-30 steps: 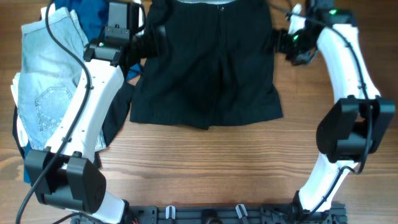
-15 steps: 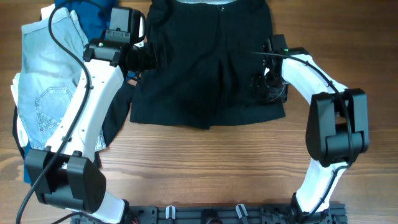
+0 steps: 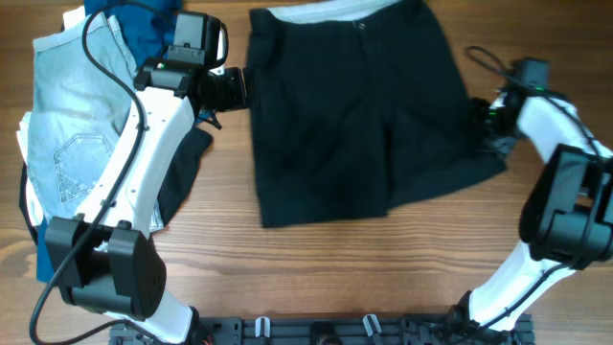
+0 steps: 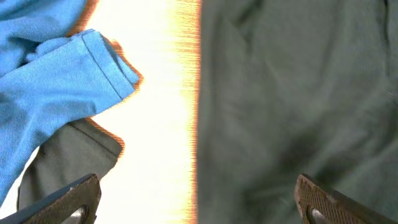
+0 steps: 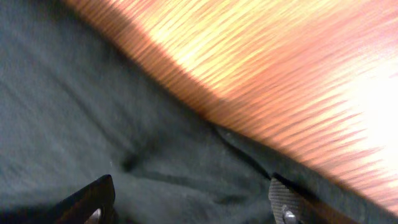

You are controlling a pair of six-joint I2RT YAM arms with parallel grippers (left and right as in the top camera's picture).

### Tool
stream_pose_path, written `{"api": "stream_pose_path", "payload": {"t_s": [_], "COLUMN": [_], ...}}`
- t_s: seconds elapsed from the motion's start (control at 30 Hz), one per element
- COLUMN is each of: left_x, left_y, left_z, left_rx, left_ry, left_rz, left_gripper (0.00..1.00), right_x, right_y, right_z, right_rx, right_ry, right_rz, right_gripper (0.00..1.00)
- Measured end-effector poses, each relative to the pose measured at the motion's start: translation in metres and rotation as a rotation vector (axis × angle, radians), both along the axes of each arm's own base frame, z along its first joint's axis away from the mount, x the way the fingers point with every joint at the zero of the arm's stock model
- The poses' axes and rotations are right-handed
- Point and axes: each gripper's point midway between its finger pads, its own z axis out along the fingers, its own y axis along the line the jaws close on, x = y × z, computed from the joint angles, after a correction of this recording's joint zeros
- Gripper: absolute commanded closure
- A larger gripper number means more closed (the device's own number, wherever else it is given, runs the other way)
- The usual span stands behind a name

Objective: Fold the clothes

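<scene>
Wooden table (warm grain) bears black shorts.

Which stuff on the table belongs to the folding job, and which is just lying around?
Job: black shorts, pale denim jeans, blue top, dark cloth beside the jeans.
Not the job: black rail at the near table edge.

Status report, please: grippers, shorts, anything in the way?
Left gripper open, at the black shorts, left edge. Right gripper open, over their right side. Shorts flat, skewed, not yet folded. Jeans and blue top piled left, apart.
</scene>
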Motion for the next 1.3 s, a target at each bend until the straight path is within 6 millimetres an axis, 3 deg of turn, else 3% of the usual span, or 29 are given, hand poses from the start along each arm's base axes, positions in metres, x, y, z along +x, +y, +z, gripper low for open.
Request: {"api": "stream_pose_path", "payload": {"t_s": [0.1,0.2,0.3,0.4,0.47,0.5,0.6,0.73,0.83,0.9,0.97,1.03,1.07,1.17,1.23,1.27,1.3], "left_x": [-0.001,0.004,0.014,0.035,0.057,0.07,0.12,0.151,0.154,0.153,0.153,0.154,0.153,0.144,0.12,0.104,0.092], "left_y": [-0.005,-0.014,-0.029,-0.042,-0.049,-0.053,-0.07,-0.094,-0.108,-0.116,-0.114,-0.11,-0.109,-0.1,-0.086,-0.075,-0.063], "left_z": [0.0,0.002,0.001,-0.003,-0.004,-0.006,-0.019,-0.067,-0.104,-0.132,-0.147,-0.147,-0.149,-0.157,-0.157,-0.157,-0.156], "left_rx": [0.0,-0.006,-0.015,-0.035,-0.052,-0.064,-0.092,-0.097,-0.092,-0.089,-0.07,-0.062,-0.054,-0.018,0.014,0.028,0.037], "left_ry": [-0.002,-0.026,-0.064,-0.129,-0.199,-0.239,-0.397,-0.469,-0.458,-0.438,-0.427,-0.425,-0.417,-0.345,-0.209,-0.134,-0.075], "left_rz": [-0.011,-0.03,-0.057,-0.076,-0.078,-0.081,-0.103,-0.154,-0.182,-0.199,-0.202,-0.196,-0.197,-0.192,-0.163,-0.141,-0.111], "left_gripper": [0.0,0.0,0.0,0.0,0.0,0.0,0.0,0.0,0.03,0.2,0.5,0.88,0.96,0.96,0.96,0.92,0.79], "right_x": [-0.005,-0.006,0.014,0.05,0.065,0.069,0.066,0.061,0.059,0.059,0.059,0.059,0.059,0.056,0.056,0.056,0.056], "right_y": [-0.042,-0.064,-0.07,-0.051,-0.026,-0.001,0.041,0.056,0.057,0.057,0.058,0.061,0.063,0.077,0.086,0.092,0.098], "right_z": [0.002,0.009,0.056,0.104,0.122,0.129,0.129,0.126,0.126,0.126,0.126,0.126,0.126,0.125,0.124,0.124,0.122], "right_rx": [-0.015,0.01,0.007,-0.023,-0.027,-0.019,0.008,0.016,0.017,0.016,0.016,0.016,0.017,0.024,0.027,0.027,0.028], "right_ry": [-0.002,0.012,-0.017,-0.119,-0.166,-0.174,-0.145,-0.12,-0.115,-0.115,-0.116,-0.115,-0.113,-0.097,-0.093,-0.094,-0.093], "right_rz": [-0.071,-0.102,-0.059,0.038,0.109,0.165,0.269,0.322,0.329,0.331,0.333,0.342,0.346,0.374,0.394,0.404,0.415], "right_gripper": [0.15,0.17,0.11,0.09,0.08,0.08,0.08,0.08,0.11,0.14,0.22,0.26,0.26,0.26,0.26,0.26,0.26]}}
